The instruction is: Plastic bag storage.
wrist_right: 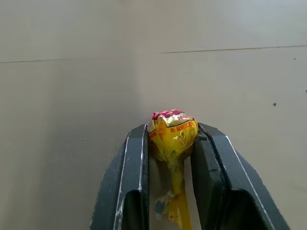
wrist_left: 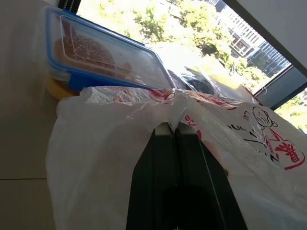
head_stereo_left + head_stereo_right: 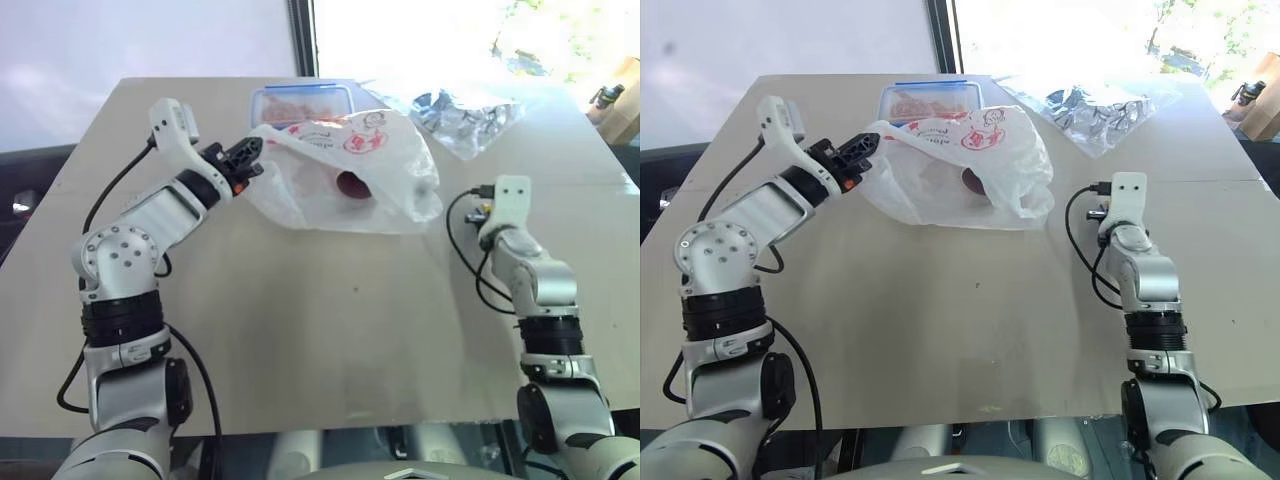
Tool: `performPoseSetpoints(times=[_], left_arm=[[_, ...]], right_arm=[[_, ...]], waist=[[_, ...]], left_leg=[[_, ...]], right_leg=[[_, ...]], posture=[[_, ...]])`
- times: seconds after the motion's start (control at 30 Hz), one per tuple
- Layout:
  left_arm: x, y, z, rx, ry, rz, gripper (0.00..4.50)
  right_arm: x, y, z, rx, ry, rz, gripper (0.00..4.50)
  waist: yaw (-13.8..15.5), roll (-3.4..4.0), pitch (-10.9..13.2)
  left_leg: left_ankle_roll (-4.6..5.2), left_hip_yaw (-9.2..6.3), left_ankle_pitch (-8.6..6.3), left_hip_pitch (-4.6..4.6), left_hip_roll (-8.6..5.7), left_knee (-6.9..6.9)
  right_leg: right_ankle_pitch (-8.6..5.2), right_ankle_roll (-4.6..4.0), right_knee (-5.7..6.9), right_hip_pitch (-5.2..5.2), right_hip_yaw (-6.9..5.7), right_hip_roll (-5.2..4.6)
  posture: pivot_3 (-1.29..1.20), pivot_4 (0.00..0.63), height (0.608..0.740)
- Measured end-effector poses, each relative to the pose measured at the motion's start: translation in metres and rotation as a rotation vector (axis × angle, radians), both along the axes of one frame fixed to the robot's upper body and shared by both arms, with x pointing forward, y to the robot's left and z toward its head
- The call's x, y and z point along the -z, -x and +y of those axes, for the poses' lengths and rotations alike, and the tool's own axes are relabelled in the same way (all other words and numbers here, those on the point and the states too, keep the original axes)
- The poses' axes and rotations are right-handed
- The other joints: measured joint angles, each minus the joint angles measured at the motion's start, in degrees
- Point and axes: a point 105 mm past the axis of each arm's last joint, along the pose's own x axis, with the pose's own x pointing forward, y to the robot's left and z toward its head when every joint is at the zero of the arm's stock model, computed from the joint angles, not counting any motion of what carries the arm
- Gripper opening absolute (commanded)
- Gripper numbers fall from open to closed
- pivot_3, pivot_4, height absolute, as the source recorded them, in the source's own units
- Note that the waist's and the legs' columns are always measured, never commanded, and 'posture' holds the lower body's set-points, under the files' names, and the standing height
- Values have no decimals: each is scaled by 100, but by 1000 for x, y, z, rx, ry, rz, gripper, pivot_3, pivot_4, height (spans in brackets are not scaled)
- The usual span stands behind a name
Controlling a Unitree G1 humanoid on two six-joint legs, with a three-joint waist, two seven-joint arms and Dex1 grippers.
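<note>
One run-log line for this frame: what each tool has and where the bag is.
left tool: shut on plastic bag edge | right tool: shut on yellow wrapped lollipop | bag: on table, before blue-lidded container

Translucent white plastic bag (image 3: 380, 165) printed with red lettering and patches, pinched in the black left gripper (image 3: 245, 160); beyond it, a blue-rimmed clear food container (image 3: 303, 100). Yellow-and-red wrapped lollipop (image 1: 172, 134) between the black right fingers (image 1: 135, 167).
</note>
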Motion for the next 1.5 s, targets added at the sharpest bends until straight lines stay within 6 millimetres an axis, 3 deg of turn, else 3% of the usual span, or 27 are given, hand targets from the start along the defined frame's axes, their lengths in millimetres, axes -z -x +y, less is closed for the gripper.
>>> performPoseSetpoints(times=[0.07, 0.13, 0.27, 0.37, 0.43, 0.5, 0.57, 0.63, 0.73, 0.83, 1.0, 1.07, 1.1, 1.17, 1.23, 1.37, 1.43, 1.5], left_arm=[[-3, 1, -3, 9, 1, -11, 0], [-7, 3, -6, 18, -5, -23, 0], [-9, 4, -12, 40, 0, -29, 0], [-9, 6, -20, 70, -4, -29, 0], [-11, 8, -25, 98, -13, -37, 0], [-14, 11, -29, 128, -12, -47, 0], [-17, 14, -34, 159, -15, -57, 0], [-21, 19, -35, 185, -19, -78, 0], [-27, 26, -34, 205, -2, -99, 0], [-26, 34, -34, 236, 13, -95, 0], [-24, 42, -39, 255, 17, -86, 0], [-22, 44, -38, 249, 16, -81, 0], [-20, 44, -37, 243, 17, -74, 0], [-15, 44, -33, 224, 20, -58, 0], [-12, 44, -31, 212, 23, -54, 0], [-12, 41, -31, 201, 21, -61, 0], [-12, 39, -30, 190, 19, -63, 0], [-9, 35, -33, 202, 8, -57, 0]], right_arm=[[-10, 11, 5, -86, -30, -43, 666], [-28, 40, 16, -270, -103, -88, 666], [-82, 108, 54, -705, -235, -194, 666], [-115, 133, 84, -908, -280, -261, 666], [-128, 130, 107, -965, -280, -275, 666], [-128, 119, 130, -986, -286, -240, 666], [-119, 100, 153, -964, -258, -178, 666], [-97, 73, 178, -922, -151, -92, 666], [-73, 51, 203, -899, -196, -33, 666], [-63, 27, 230, -915, -243, -22, 666], [-57, 18, 278, -1056, -209, -50, 3167], [-52, 13, 275, -1056, -171, -61, 4249], [-53, 10, 267, -1042, -140, -79, 4474], [-61, 7, 248, -1022, -97, -128, 4474], [-72, 19, 221, -1030, -110, -164, 4474], [-107, 69, 167, -1076, -147, -210, 4474], [-118, 87, 150, -1074, -127, -236, 4474], [-116, 117, 124, -1047, -48, -219, 4474]], waist=[[13, 0, 0], [38, 0, 0], [-10, 0, 0], [-90, -2, -1], [-151, -3, -1], [-166, -3, -1], [-173, -2, -1], [-163, -4, -2], [-144, -5, -1], [-162, -6, 0], [-144, -8, 1], [-108, -8, 1], [-80, -8, 1], [-30, -9, 1], [30, -9, 1], [27, -8, 2], [14, -8, 1], [15, -8, 1]], left_leg=[[0, -4, 0, -3, 1, -1], [0, -10, -1, -11, 2, -1], [3, -8, -2, 7, 4, 1], [27, -10, -16, 23, 2, 8], [26, -14, -14, 28, 2, 21], [24, -15, -12, 28, 2, 31], [21, -12, -10, 25, 2, 38], [13, -14, -6, 19, 2, 43], [-4, -13, 5, 9, 2, 48], [-5, -8, 5, 10, 1, 47], [-6, -19, 5, 9, 6, 42], [-6, -20, 5, 8, 6, 42], [-5, -20, 5, 3, 3, 44], [-5, -19, 5, 2, 1, 49], [-5, -32, 4, -5, 4, 49], [-4, -46, 4, -10, 7, 39], [7, -45, -3, -4, 5, 34], [19, -44, -9, 2, 4, 28]], right_leg=[[0, 0, -2, 0, -3, -1], [0, 0, -8, 1, -10, -3], [0, 1, -3, 16, -6, -2], [4, -4, 14, 22, -3, 11], [7, -8, 37, 20, -3, 20], [7, -8, 55, 15, -1, 24], [6, -8, 72, 2, 6, 26], [6, -8, 71, 0, 3, 25], [6, -8, 62, -1, 3, 21], [6, -8, 56, -2, 7, 17], [6, -8, 56, -2, -7, 18], [6, -8, 56, -1, -9, 3], [6, -8, 55, -1, -10, -3], [7, -7, 55, 0, -10, -6], [7, -7, 51, 1, -24, -6], [6, -8, 43, 2, -37, -3], [6, -8, 38, 8, -36, -1], [6, -8, 28, 16, -37, 0]], posture=[[0, 150, 740], [0, 150, 740], [0, 150, 740], [0, 150, 740], [0, 150, 740], [0, 150, 740], [0, 150, 740], [0, 150, 740], [0, 150, 740], [0, 150, 740], [0, 150, 740], [0, 150, 740], [0, 150, 740], [0, 150, 740], [0, 150, 740], [0, 150, 740], [0, 150, 740], [0, 150, 740]])
